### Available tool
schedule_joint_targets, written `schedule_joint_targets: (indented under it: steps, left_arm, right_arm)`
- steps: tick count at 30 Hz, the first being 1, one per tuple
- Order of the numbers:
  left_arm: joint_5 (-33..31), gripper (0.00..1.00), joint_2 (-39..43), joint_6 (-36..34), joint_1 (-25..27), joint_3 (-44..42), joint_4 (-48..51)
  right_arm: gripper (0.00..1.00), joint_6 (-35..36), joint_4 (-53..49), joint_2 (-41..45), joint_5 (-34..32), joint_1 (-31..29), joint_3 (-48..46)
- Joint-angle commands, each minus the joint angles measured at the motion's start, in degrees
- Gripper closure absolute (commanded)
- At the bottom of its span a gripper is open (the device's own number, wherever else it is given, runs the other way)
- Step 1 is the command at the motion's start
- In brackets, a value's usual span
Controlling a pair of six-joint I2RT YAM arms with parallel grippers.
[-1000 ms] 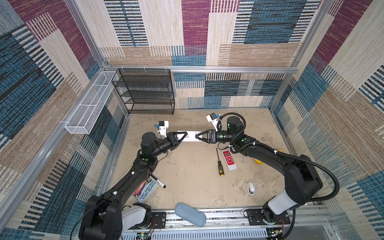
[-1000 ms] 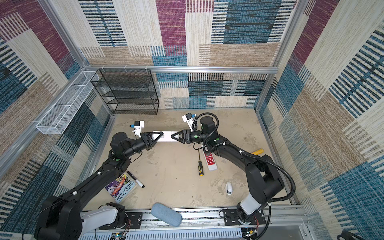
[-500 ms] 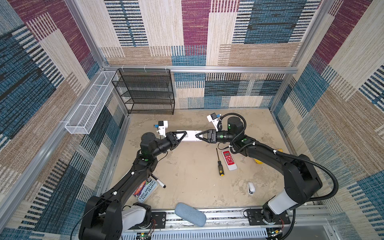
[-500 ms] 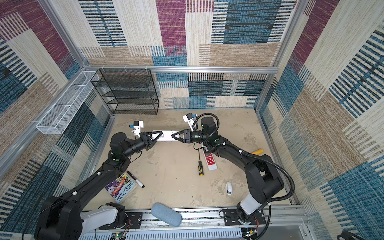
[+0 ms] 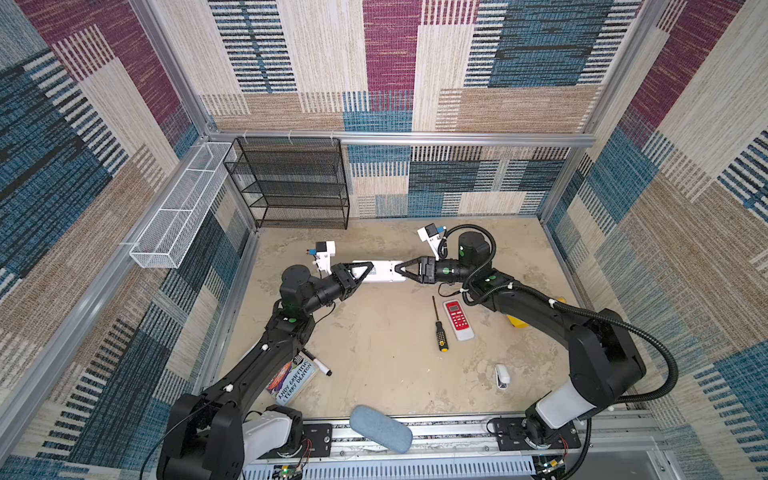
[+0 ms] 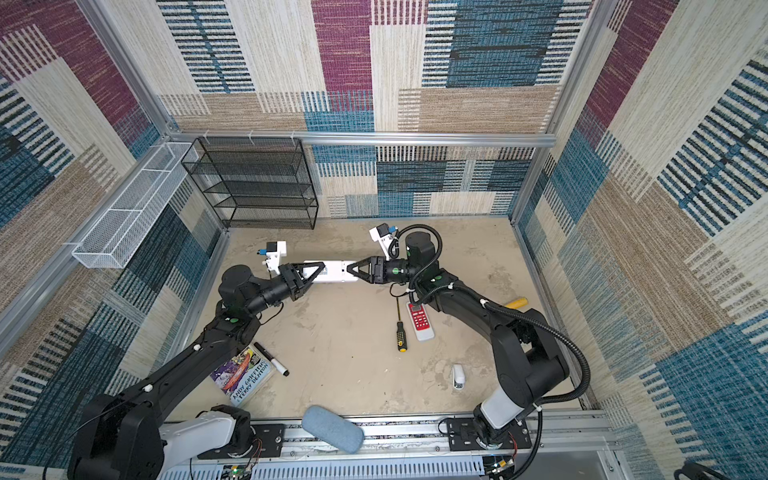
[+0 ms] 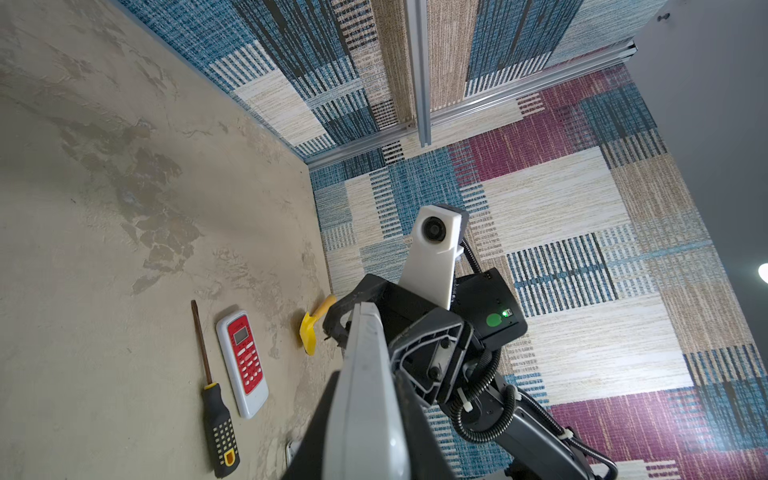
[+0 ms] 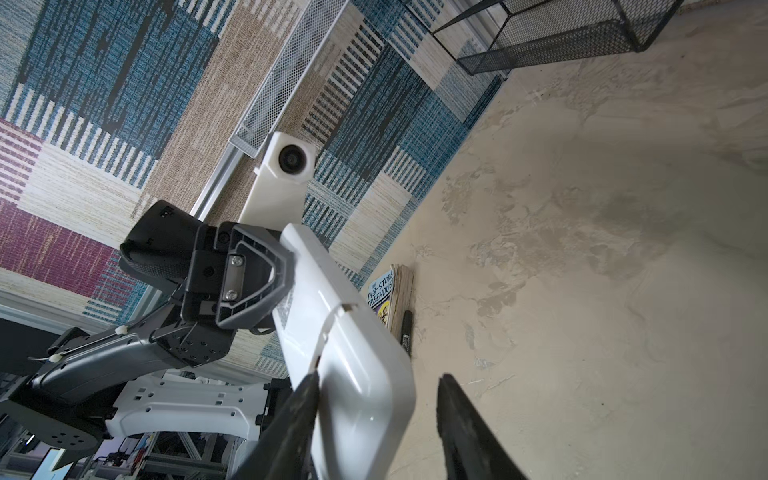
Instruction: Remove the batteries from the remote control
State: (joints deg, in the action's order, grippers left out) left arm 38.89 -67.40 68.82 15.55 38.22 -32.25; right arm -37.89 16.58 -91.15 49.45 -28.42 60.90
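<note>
Left tool (image 5: pixel 368 272) holds the white remote (image 5: pixel 384 272) aloft, unmoved; right tool (image 5: pixel 397 270), jaws parted, apparently narrows on its cover (image 8: pixel 365 365); batteries not yet exposed

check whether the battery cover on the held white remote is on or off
On: in the right wrist view the battery cover sits flush on the white remote, only a seam showing.

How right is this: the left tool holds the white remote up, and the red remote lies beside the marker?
Wrong in one point: in both top views the red remote lies beside the screwdriver. The left tool does hold the white remote up.
</note>
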Motion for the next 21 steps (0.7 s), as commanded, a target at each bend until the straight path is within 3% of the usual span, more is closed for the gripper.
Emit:
schedule_joint_targets:
  steps: [1,9,21]
  left_arm:
    - [-0.36,0.99,0.01,-0.03,0.01,0.45,-3.43]
    - [-1.34,1.0,0.16,-3.42,0.01,2.11,4.3]
    - [-2.63,1.0,0.26,-5.54,0.01,2.61,7.7]
  right_arm:
    - [0.54,-0.21,-0.99,-0.11,-0.37,-0.11,0.4]
    - [0.64,0.54,-3.69,-0.48,-1.29,-0.14,0.96]
    - [0.72,0.89,-5.08,-0.85,-1.81,-0.14,1.85]
